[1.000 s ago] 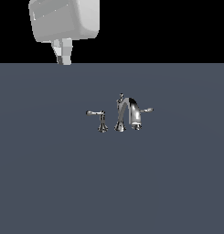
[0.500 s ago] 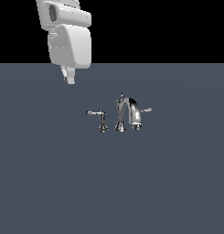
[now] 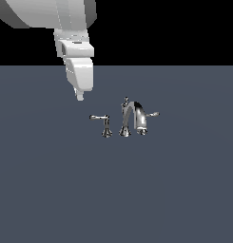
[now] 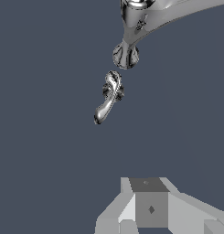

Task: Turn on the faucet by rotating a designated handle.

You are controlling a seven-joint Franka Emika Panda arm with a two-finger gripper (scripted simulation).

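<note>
So the gripper [image 3: 80, 96] has dropped down closer to the faucet [image 3: 130, 118], still well short of the handle [image 3: 102, 122] (the low lever beside the spout). Can't tell if its fingers are apart. Approach phase, no contact yet.

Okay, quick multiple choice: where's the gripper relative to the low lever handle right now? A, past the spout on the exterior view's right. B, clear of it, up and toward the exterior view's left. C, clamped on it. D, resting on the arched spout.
B: in the exterior view the gripper hangs apart from the handle, above it and toward that view's left, touching neither it nor the spout.
</note>
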